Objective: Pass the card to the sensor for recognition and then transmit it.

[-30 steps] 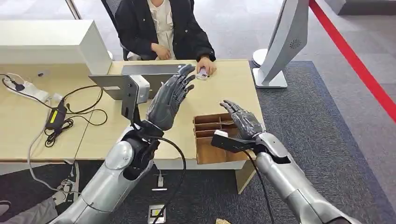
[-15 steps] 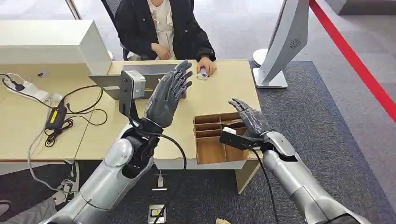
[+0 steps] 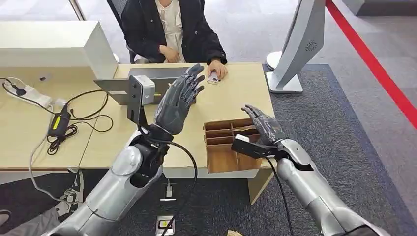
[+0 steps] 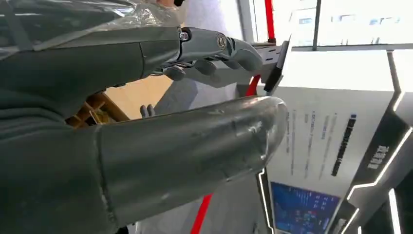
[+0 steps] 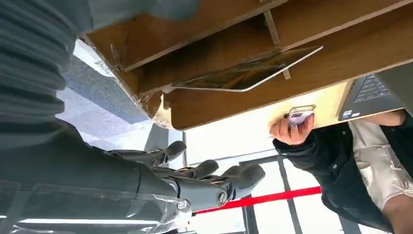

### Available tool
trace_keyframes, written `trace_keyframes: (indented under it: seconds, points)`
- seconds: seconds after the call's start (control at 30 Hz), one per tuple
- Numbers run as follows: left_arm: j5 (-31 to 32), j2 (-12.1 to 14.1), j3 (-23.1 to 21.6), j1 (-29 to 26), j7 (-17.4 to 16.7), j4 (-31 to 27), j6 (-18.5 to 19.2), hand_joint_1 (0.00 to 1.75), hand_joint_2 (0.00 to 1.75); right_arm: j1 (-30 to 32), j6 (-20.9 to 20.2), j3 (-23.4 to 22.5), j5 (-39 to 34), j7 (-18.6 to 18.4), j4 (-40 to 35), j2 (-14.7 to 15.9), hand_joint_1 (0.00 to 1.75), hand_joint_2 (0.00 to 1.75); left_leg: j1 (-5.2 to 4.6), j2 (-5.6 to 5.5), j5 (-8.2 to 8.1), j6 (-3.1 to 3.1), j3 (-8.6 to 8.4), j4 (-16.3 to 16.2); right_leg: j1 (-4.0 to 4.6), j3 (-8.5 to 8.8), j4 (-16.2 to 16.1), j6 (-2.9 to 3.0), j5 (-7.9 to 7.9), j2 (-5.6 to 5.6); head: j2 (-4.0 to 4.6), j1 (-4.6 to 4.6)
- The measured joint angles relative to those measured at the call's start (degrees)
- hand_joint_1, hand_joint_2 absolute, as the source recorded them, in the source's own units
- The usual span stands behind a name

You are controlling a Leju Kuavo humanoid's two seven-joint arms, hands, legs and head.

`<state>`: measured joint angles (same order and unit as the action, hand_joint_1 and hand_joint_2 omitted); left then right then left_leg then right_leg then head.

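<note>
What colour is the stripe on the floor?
Red. The long straight floor stripe runs beside the grey carpet, clearest in the head view.

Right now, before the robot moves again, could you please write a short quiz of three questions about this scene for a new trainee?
1. True or false: the left robot hand holds a card.
2. Choose one. The right robot hand is above: A) the laptop, B) the divided cardboard box, C) the power strip.
3. Short answer: where does the flat card lie?

Key: 1) False; it is raised with its fingers apart and holds nothing. 2) B. 3) In a compartment of the box.
</note>
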<state>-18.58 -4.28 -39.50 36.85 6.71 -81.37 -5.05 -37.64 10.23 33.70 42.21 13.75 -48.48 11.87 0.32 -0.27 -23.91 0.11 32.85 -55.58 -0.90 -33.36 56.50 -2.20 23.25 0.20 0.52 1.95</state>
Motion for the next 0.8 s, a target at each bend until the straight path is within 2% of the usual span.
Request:
trace_keyframes:
  seconds: [0.8]
  points:
    - [0.61,-1.6,-0.2,0.31,1.22,1.99,0.92,0.0,0.0,-0.73,0.57,0.13,0.68,0.57,0.37,-1.55,0.0,1.75,0.0,0.0,0.0,0.0,0.0,0.0,0.0,0.0,0.0,0.0,0.0,0.0,0.0,0.0]
